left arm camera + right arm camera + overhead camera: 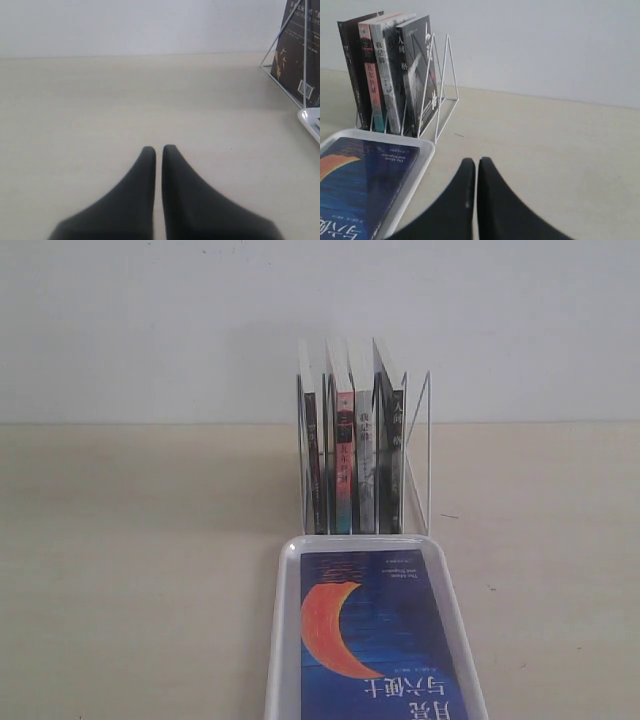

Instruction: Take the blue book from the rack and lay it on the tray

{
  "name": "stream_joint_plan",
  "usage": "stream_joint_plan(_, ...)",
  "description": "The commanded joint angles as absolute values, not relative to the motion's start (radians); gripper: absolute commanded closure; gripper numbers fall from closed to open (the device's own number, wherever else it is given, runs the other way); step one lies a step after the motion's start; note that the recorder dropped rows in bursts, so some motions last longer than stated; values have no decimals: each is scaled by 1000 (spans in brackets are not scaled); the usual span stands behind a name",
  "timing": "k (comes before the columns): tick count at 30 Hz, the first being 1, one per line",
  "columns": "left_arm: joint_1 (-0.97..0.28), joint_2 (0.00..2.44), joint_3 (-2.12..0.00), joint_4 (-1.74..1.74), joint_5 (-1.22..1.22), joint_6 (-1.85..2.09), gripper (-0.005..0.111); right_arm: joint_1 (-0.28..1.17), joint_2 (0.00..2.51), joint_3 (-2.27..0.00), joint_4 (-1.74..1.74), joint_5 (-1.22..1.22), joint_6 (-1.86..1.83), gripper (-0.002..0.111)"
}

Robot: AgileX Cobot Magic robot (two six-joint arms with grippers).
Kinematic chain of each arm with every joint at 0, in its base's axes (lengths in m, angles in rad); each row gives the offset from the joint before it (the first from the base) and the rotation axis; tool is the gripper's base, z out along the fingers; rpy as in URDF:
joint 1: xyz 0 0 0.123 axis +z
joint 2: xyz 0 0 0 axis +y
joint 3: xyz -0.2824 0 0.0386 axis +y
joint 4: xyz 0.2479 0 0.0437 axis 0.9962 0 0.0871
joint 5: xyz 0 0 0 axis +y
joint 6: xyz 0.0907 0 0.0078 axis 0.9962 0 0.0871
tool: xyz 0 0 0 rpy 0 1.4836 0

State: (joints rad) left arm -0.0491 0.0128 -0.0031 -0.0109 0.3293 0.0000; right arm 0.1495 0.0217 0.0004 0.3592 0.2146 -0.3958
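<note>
In the exterior view, a small upright rack (418,455) of thin white wire dividers stands at the far middle of a pale, matte wood-grain table (130,570), against a plain white wall (150,320). Four paperbacks (343,455) stand spine-out in its slots. Its rightmost triangular wire frame has nothing in it. Just in front of the rack's foot lies a long white glossy tray (283,640) with rounded corners and a raised rim, cut off by the lower edge of the frame. The thin blue book (390,640), with a shiny deep-blue cover, an orange-red crescent and white characters, lies flat inside it, cover up. A bare white strip shows on the book's left, and its right edge runs close to the rim. Open tabletop spreads wide on both sides.

In the left wrist view, the left gripper (159,150) has two smooth black tapered fingers pressed nearly together with nothing between them, above bare table. The rack's wire (304,50), a dark book's back cover with a barcode (290,55) and a tray corner (310,122) sit well off to one side.

In the right wrist view, the right gripper (476,162) is likewise closed and empty, its tips just beside the tray's rounded rim (415,175). The blue book (360,185) rests in the tray, and the rack (445,85) stands just beyond it.
</note>
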Motion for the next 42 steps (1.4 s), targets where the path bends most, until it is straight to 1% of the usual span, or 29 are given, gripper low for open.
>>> stream_joint_plan(1, -46, 8, 0, -10, 315, 6, 103, 143, 14, 0, 343, 255, -389, 107)
stream_joint_plan(3, -46, 8, 0, -10, 315, 6, 103, 143, 0, 0, 294, 277, -335, 107)
stream_joint_plan(8, -46, 8, 0, -10, 315, 6, 103, 138, 0, 0, 46, 327, 0, 107)
stream_joint_plan(10, -46, 8, 0, -10, 315, 6, 103, 138, 0, 0, 0, 327, 54, 107)
stream_joint_plan(42, -46, 8, 0, -10, 315, 6, 103, 138, 0, 0, -8, 334, -10, 107)
